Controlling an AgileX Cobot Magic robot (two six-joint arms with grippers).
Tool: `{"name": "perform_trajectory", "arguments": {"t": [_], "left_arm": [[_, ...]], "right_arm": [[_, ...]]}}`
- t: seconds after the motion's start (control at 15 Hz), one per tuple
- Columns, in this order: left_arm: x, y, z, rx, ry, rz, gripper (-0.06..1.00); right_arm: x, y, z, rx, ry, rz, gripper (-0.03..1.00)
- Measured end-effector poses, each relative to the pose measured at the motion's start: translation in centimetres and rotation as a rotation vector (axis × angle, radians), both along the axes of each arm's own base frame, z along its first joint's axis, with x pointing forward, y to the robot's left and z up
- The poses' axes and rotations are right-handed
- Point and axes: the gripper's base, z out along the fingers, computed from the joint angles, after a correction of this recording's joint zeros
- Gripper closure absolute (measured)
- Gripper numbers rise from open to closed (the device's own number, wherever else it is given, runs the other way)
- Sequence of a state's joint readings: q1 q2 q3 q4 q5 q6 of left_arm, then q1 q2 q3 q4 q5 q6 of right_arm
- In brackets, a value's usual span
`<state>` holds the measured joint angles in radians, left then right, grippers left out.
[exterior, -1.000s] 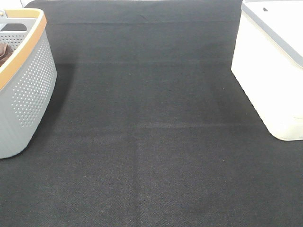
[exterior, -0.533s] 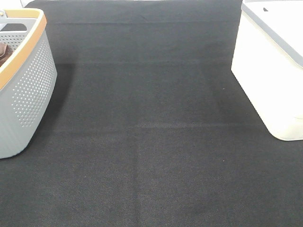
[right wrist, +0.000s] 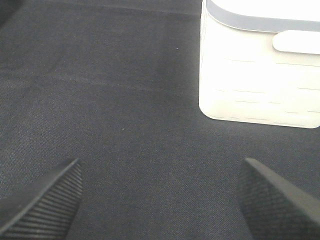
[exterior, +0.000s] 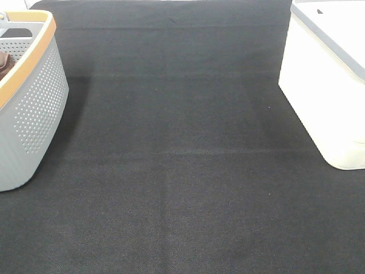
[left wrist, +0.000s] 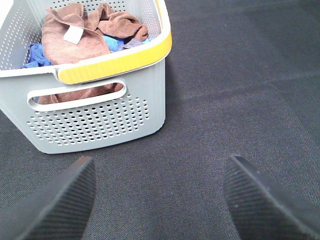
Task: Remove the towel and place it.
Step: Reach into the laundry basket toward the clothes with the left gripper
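The reddish-brown towel (left wrist: 75, 35) lies crumpled in the grey perforated basket (left wrist: 100, 120) with a yellow rim, its small white tag (left wrist: 73, 34) facing up, on top of a blue cloth (left wrist: 35, 55). In the exterior high view only a sliver of the towel (exterior: 4, 64) shows inside the basket (exterior: 34, 108) at the far left. My left gripper (left wrist: 160, 200) is open and empty, hovering over the black mat a short way in front of the basket. My right gripper (right wrist: 160, 200) is open and empty, over the mat near the white bin (right wrist: 260, 65).
A white bin with a grey rim (exterior: 325, 85) stands at the right edge. A black cloth mat (exterior: 182, 171) covers the table between basket and bin. Neither arm shows in the exterior high view.
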<state>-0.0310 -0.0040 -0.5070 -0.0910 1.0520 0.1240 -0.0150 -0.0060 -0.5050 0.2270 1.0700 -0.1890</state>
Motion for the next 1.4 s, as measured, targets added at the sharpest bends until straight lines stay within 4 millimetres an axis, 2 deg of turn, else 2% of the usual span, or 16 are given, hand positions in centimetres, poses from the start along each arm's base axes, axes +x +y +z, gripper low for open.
{"name": "perform_trajectory", "arguments": {"t": [0.8, 1.0, 1.13, 1.4], "left_arm": [[0.0, 0.0, 0.0, -0.022, -0.002, 0.010, 0.25], [0.5, 0.0, 1.7, -0.072, -0.120, 0.035, 0.25], [3.0, 0.1, 3.5, -0.106, -0.209, 0.056, 0.25], [9.3, 0.3, 5.0, -0.166, -0.136, 0.136, 0.25]], "right_arm": [[0.0, 0.0, 0.0, 0.000, -0.001, 0.000, 0.17], [0.0, 0.0, 0.0, 0.000, -0.001, 0.000, 0.17], [0.0, 0.0, 0.0, 0.000, -0.001, 0.000, 0.17], [0.0, 0.0, 0.0, 0.000, -0.001, 0.000, 0.17]]}}
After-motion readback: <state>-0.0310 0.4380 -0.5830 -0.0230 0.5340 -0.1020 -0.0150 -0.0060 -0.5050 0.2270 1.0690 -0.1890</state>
